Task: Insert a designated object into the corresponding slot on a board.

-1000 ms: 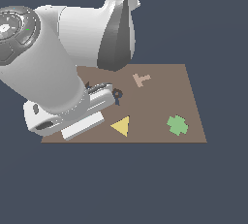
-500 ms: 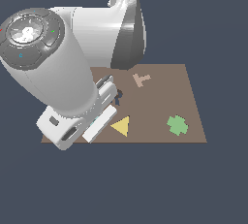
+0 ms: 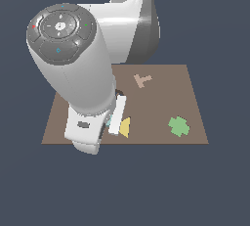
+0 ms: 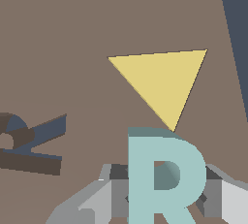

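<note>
Gripping the cyan letter R [image 4: 162, 174] between its closed fingers, the gripper [image 4: 160, 196] holds it just above the brown board [image 4: 97, 19], beside a yellow triangle [image 4: 162, 80]. The R-shaped slot [image 4: 34, 143] lies nearby. Likely light, rigid and slick, the block seems best pinched across its flat sides.

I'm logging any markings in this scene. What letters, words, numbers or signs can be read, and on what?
"R": not printed, but the shape of the pale cyan block itself, between the gripper fingers.
No printed words, brands or numbers on the board, the yellow triangle or the arm.
</note>
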